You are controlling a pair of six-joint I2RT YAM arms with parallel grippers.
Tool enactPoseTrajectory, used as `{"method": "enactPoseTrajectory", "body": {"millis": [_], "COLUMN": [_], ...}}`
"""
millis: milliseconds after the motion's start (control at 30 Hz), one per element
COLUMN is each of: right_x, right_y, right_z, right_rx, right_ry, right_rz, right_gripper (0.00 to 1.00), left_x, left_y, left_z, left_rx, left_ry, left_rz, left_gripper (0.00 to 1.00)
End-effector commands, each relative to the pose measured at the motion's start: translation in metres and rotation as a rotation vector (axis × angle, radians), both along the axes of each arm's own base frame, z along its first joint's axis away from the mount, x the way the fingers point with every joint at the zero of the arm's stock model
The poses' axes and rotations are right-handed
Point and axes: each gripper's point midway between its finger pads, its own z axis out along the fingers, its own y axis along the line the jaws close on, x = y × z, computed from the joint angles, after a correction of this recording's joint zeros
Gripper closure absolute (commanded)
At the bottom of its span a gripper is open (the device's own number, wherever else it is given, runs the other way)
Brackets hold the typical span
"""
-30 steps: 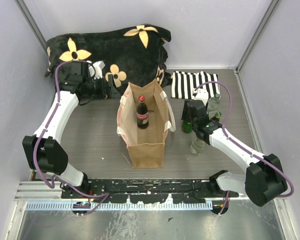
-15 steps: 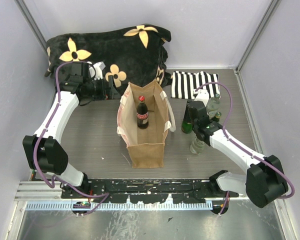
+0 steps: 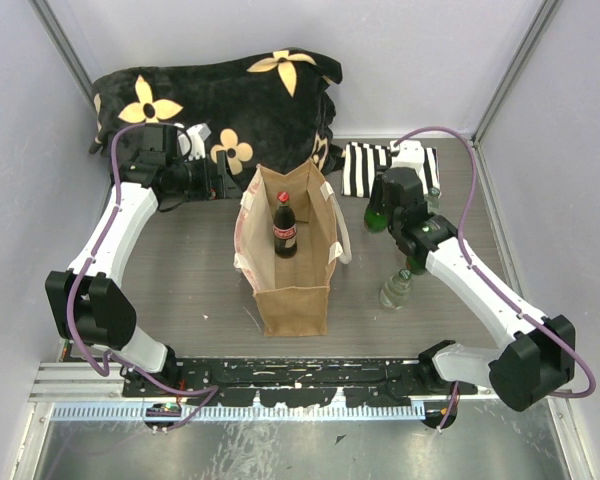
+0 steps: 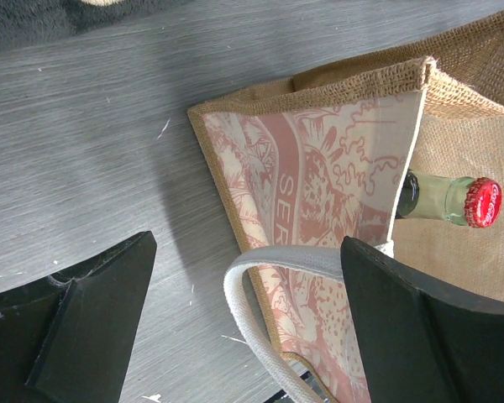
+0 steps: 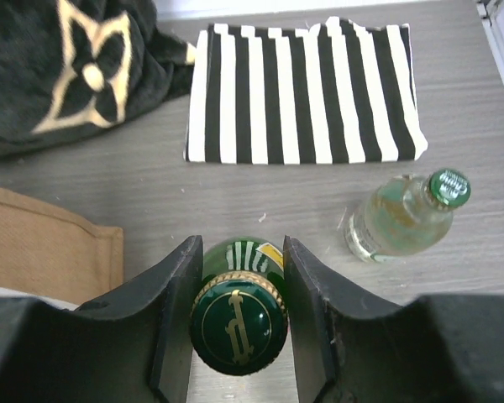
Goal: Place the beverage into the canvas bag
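1. My right gripper (image 5: 242,252) is clamped on the neck of the green bottle (image 5: 238,327), one finger on each side just below its cap. From above, this bottle sits at about 3 o'clock from the canvas bag (image 3: 290,285), apart from it.
2. I cannot tell whether the bottle's base is off the table (image 3: 180,270); it appears to lean slightly, so I judge it is being carried.
3. My left gripper (image 4: 244,323) is spread wide and holds nothing. It hangs at roughly 10 o'clock from the bag, with the cream strap handle (image 4: 265,264) and the pinkish printed side between its fingers but untouched.
4. The bag stands upright and open at the middle of the table. A cola bottle (image 3: 284,226) with a red cap already stands inside it, towards the 12 o'clock end.
5. Outside the bag are a clear bottle with a green cap (image 5: 407,214) at 3 o'clock from my right gripper, and another clear bottle (image 3: 395,290) at 4 o'clock from the bag.
6. The striped cloth (image 5: 302,92) lies at 12 o'clock from the green bottle, and the flowered blanket (image 3: 230,95) lies beyond the bag at 12 o'clock.
7. My judgement: one drink is packed and one is in hand. I must carry it towards 9 o'clock, over the rim and down beside the cola, then fetch the rest.
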Motion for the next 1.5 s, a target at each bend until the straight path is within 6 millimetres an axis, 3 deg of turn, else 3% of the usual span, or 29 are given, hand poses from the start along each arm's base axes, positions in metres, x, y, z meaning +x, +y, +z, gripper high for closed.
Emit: {"method": "enactPoseTrajectory", "body": {"millis": [0,433,733,800,1167,1300,1467], "right_x": [0.018,0.017,0.011,0.011,-0.010,-0.022,-0.028], "right_y": [0.006,0.029,0.053,0.057,0.124,0.158,0.178], "right_z": [0.110,0.228,0.283,0.288,0.298,0.290,0.268], "right_rx": [0.106,0.218,0.292,0.307,0.338,0.322,0.321], "right_ry": [-0.263,-0.471,-0.558,-0.565,-0.546,-0.520,-0.466], "right_rz": [0.003,0.133,0.259,0.271,0.483,0.551,0.578], "right_gripper": [0.99,0.99,0.99,0.99,0.99,0.99,0.99], "left_x": [0.002,0.003,0.003,0.003,0.004,0.004,0.005], "left_y": [-0.005,-0.006,-0.007,-0.007,-0.007,-0.007,-0.007], "left_z": [0.006,0.006,0.003,0.002,0.000,-0.001,-0.002], "left_rx": [-0.020,-0.029,-0.029,-0.029,-0.026,-0.026,-0.024], "left_ry": [-0.029,-0.026,-0.018,-0.018,-0.015,-0.011,-0.010], "left_rz": [-0.015,-0.016,-0.018,-0.019,-0.018,-0.019,-0.018], "left_gripper": [0.01,0.01,0.01,0.01,0.01,0.01,0.01]}}
